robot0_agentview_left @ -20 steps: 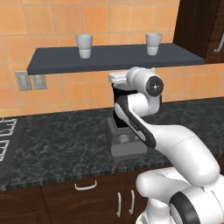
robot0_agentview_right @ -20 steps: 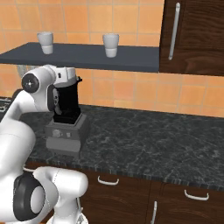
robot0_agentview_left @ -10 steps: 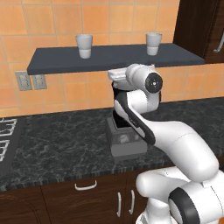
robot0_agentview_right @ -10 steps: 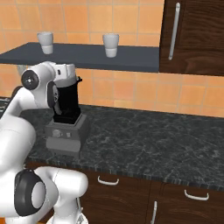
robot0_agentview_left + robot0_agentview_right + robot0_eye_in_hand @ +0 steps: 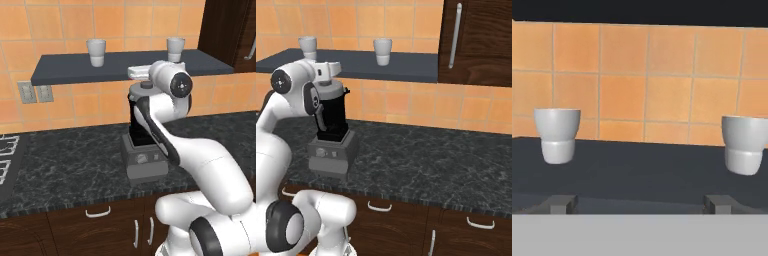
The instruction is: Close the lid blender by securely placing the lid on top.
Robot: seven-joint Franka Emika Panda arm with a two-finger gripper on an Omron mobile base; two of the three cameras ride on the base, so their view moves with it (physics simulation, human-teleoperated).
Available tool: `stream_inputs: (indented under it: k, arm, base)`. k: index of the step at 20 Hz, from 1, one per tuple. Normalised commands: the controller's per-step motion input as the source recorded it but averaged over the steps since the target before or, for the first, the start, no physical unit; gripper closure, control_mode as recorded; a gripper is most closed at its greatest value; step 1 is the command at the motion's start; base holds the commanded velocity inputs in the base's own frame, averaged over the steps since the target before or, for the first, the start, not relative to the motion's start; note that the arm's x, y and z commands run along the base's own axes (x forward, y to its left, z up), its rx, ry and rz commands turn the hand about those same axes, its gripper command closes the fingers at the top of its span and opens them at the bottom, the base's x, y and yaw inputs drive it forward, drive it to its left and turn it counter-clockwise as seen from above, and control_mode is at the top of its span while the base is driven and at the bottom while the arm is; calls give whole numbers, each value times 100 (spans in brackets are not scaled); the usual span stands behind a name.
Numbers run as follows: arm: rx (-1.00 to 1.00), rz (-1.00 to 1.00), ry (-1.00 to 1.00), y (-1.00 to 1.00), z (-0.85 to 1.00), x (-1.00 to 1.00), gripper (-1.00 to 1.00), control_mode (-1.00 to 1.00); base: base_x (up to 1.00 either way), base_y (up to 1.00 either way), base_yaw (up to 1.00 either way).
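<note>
Hiding blender [image 5: 141, 131] partly: arm, lid [image 5: 145, 88] atop.

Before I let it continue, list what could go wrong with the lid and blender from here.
1. The lid appears to sit on the blender jar already, with the hand just above it in front of the shelf; lifting carelessly might knock the shelf.
2. The gripper looks open; whether the lid is fully seated cannot be told.

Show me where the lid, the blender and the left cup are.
lid [image 5: 145, 89], left base view, on its light-grey disc below the knob.
blender [image 5: 332, 118], right base view, on the black jar.
left cup [image 5: 96, 52], left base view, on its side wall, on the shelf.
</note>
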Motion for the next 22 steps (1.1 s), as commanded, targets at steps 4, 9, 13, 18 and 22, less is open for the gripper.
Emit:
stream_inputs:
  k: [4,9,13,18,22]
  arm:
    - [8,-14,3,-68,12,-91,-100,-100]
    - [1,-10,10,-85,0,-78,-100,-100]
    - [0,-6,9,-92,-21,-63,-100,-100]
    - [0,-3,9,-70,-53,-37,-100,-100]
    - [0,0,1,-11,-5,0,-100,-100]
  base:
    - [0,0,0]
    - [0,0,0]
    - [0,0,0]
    - [0,0,0]
    - [0,0,0]
